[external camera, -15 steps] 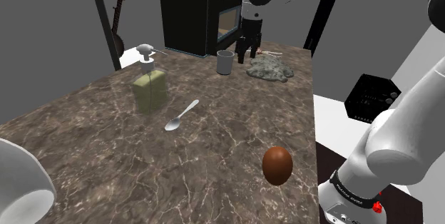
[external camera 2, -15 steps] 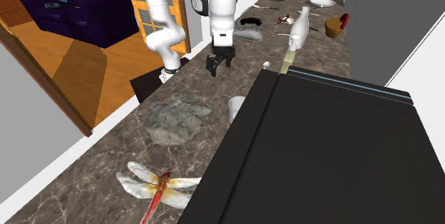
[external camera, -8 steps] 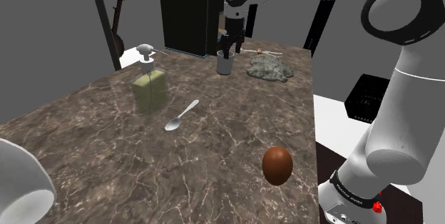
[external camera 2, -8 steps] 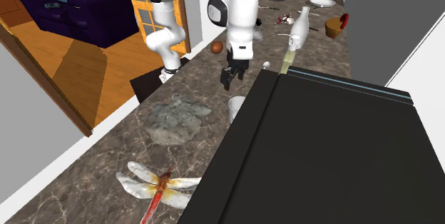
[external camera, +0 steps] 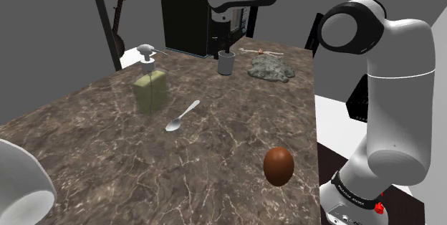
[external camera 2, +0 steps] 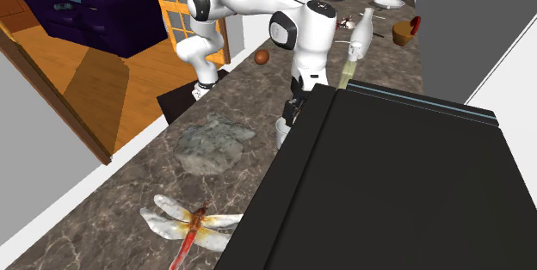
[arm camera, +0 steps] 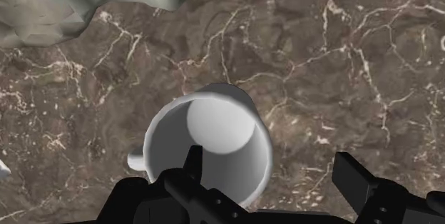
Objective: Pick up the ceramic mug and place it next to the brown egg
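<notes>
- A white rounded thing (external camera: pixel 18 184) is sitting at the lower left corner of the shoulder view, nearest the camera.
- The brown egg (external camera: pixel 279 165) is resting on the dark marbled table (external camera: pixel 236 127) near its close edge, not far from the arm's base.
- A spoon (external camera: pixel 183 116) is lying further in, around the middle of the table, with a greenish soap dispenser (external camera: pixel 150 86) standing just beyond it toward the shoulder view's left.
- The white mug (external camera: pixel 226 63) is standing upright near the far end of the table, well apart from the egg, close in front of a black box (external camera: pixel 188 21) and near a grey rocky lump (external camera: pixel 271 68).
- The gripper (external camera: pixel 223 47) is hanging directly above the mug, pointing down.
- In the wrist view the gripper (arm camera: pixel 271 160) is standing wide apart and gripping nothing: one of its fingers (arm camera: pixel 191 164) is showing over the mug's (arm camera: pixel 214 126) opening, the other over the table outside the rim.
- In the second exterior view a dragonfly figure (external camera 2: pixel 191 223) is lying on the table in front of the lump (external camera 2: pixel 211 144).
</notes>
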You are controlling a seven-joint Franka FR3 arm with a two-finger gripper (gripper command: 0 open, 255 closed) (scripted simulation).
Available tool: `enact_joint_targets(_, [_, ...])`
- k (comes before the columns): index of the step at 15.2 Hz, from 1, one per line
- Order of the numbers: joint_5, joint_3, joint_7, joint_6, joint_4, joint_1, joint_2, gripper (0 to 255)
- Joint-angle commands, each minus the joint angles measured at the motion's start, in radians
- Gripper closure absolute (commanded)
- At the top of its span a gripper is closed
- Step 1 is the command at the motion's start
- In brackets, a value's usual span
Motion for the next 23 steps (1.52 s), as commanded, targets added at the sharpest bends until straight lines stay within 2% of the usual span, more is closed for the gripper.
enact_joint_targets(1, [-0.001,0.0,0.0,0.025,-0.019,0.0,0.005,0])
enact_joint_targets(5, [-0.001,0.0,0.001,0.074,-0.072,-0.001,0.001,0])
enact_joint_targets(12, [-0.001,0.0,0.001,0.074,-0.071,-0.001,0.002,0])
enact_joint_targets(13, [-0.001,0.0,0.001,0.074,-0.071,-0.001,0.002,255])
enact_joint_targets(23, [-0.001,0.0,0.0,0.061,-0.059,-0.001,0.001,255])
